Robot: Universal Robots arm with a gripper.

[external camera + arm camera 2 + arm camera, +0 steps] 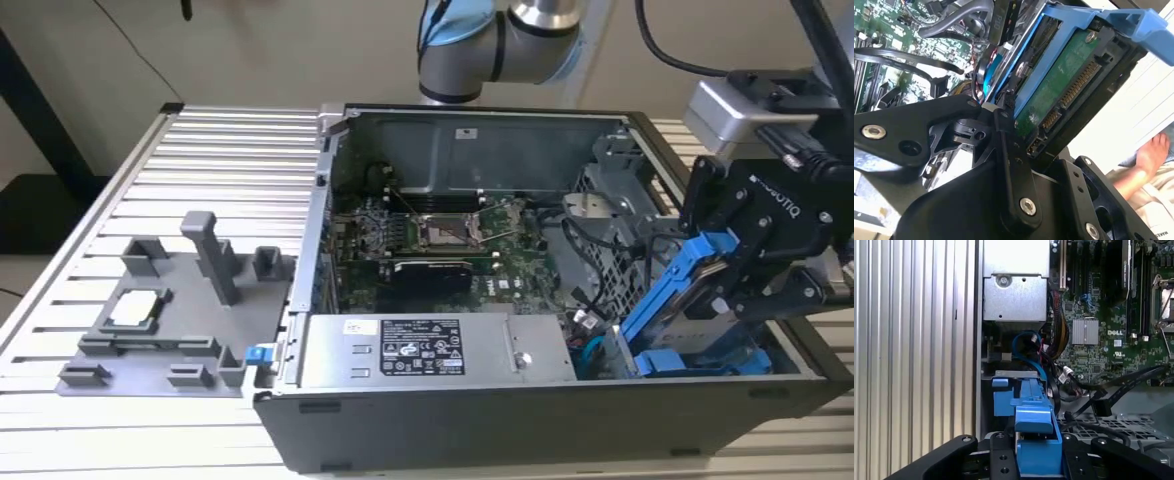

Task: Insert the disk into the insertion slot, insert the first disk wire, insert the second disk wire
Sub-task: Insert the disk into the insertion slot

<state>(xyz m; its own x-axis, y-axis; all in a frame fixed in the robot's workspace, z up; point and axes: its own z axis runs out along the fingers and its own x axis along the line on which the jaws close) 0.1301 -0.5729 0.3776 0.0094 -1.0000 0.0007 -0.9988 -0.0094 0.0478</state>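
— Any print here?
— White lettering on the body of the end effector (755, 288), and a white logo on the motherboard (1114, 347).
— Labels?
— A dark one and a small white one on the power supply (534, 345); both too small to read.

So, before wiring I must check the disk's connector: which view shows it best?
The second wrist view: the disk turns its green board and connector edge to the camera. The exterior view shows it tilted in its blue carrier; the first wrist view shows the carrier end-on.
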